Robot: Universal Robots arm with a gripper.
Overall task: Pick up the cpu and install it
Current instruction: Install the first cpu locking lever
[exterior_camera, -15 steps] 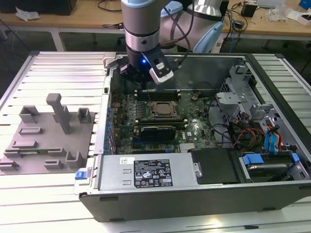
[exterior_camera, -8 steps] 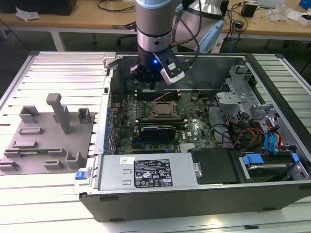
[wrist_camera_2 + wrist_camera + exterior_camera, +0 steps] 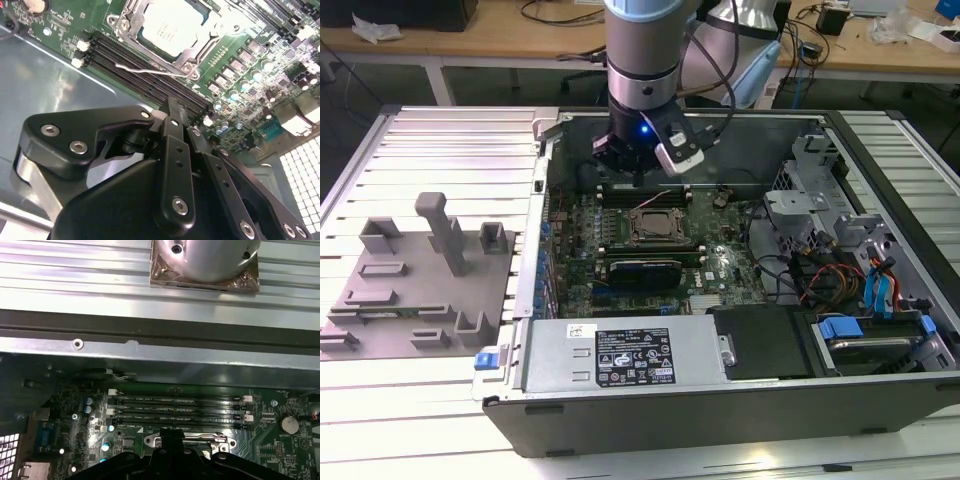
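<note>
Grey plastic fixture blocks are standing on the ribbed metal tabletop at the exterior view's left, well apart from the open computer case; moving rightward, the case is lying with its side removed, exposing the green motherboard inside; the arm is reaching down into the case from above, with the tool hanging over the memory slots just behind the socket; further to the exterior view's right, drive cages and a bundle of coloured cables are occupying the remaining space, with blue latches beside them.

In the second wrist view, the cpu is sitting inside the metal-framed socket, its pale silvery top facing up; the socket's thin wire lever is sticking up from the frame's corner; the black tool is hanging above the memory slots, apart from the cpu and holding nothing; its fingers are appearing pressed together, with no gap visible between them.

In the first wrist view, the tool's black linkage is showing at the edge of the picture, over the socket frame; four memory slots are running parallel beyond it; the case wall and the ribbed tabletop are lying further on.
</note>
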